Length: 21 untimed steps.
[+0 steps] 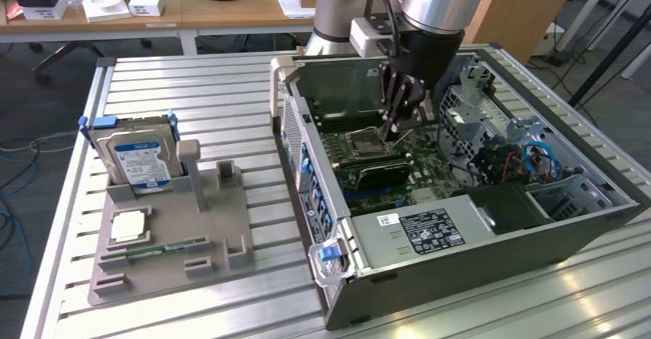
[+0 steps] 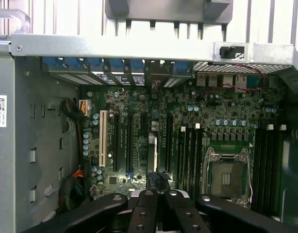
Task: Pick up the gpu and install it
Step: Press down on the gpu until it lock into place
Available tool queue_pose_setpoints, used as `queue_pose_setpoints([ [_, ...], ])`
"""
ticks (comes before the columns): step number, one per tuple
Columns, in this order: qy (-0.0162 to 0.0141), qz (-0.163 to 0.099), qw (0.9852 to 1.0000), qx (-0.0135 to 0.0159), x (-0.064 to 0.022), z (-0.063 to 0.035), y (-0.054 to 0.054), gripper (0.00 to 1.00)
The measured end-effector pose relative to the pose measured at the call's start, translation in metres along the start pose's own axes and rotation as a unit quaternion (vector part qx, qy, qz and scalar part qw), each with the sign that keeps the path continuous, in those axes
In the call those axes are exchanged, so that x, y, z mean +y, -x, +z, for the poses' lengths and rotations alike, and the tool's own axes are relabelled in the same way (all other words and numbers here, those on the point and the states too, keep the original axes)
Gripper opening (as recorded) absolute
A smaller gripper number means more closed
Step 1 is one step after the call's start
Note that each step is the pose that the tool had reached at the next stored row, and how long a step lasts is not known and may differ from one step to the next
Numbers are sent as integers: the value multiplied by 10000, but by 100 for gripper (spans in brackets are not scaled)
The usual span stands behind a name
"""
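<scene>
One hazard: the gpu point(image 2: 155, 155) stands edge-on among the motherboard point(image 2: 226, 111) slots, just beneath closed jaws whose hold on it cannot be told, so a tilted or offset downward push would likely miss the slot and strain card or socket.

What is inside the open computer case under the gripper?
Inside the computer case lies a green motherboard with an empty CPU socket and black slots. The shut gripper hangs above it. The power supply covers what lies beneath it.
</scene>
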<state>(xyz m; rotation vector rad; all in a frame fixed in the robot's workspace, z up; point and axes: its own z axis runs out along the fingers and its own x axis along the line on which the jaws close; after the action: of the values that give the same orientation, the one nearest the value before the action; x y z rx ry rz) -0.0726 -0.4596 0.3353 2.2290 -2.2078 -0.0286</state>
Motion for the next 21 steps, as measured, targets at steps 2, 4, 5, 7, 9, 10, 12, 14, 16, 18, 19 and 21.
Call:
queue_pose_setpoints([
  [2, 0, 0, 10000, 0, 0, 1, 0, 10],
  [4, -1, 0, 10000, -1, 0, 21, 0, 10],
  [5, 0, 0, 10000, 0, 0, 32, 0, 10],
  [7, 0, 0, 10000, 0, -1, 57, -1, 10],
  [9, 0, 0, 10000, 0, -1, 82, -1, 10],
  [10, 0, 0, 10000, 0, -2, 94, -1, 10],
  [12, 0, 0, 10000, 0, -2, 109, -1, 10],
  [14, 0, 0, 10000, 0, -2, 109, -1, 10],
  [16, 0, 0, 10000, 0, -2, 110, -1, 10],
  [18, -1, 0, 10000, -2, -2, 125, -1, 10],
  [19, 0, 0, 10000, -1, -2, 132, -1, 10],
  [21, 0, 0, 10000, -1, -2, 149, -2, 10],
])
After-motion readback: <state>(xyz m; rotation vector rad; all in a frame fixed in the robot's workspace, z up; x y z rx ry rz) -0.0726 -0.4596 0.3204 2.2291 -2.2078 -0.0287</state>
